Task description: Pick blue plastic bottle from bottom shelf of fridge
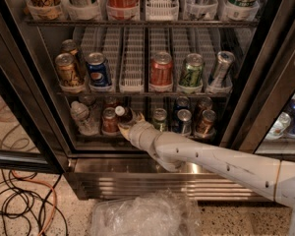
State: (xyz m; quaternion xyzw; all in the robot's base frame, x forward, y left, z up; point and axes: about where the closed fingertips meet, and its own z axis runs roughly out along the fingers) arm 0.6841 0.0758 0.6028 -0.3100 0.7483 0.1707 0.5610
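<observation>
The fridge (137,177) stands open in front of me. The blue plastic bottle (124,115), dark with a white cap, sits tilted on the bottom shelf (91,136), left of centre. My gripper (130,123) reaches in from the lower right on a white arm. Its fingers close around the bottle's lower body, one below left and one upper right. The bottle's base is hidden by the gripper. A brownish can (109,121) stands just left of the bottle.
A clear crinkled bottle (81,115) stands at the shelf's left. Several cans (182,120) fill the lanes to the right. The higher rack (137,91) holds larger cans. A crumpled plastic bag (142,215) and cables (19,205) lie on the floor. The black door frame (265,82) stands at right.
</observation>
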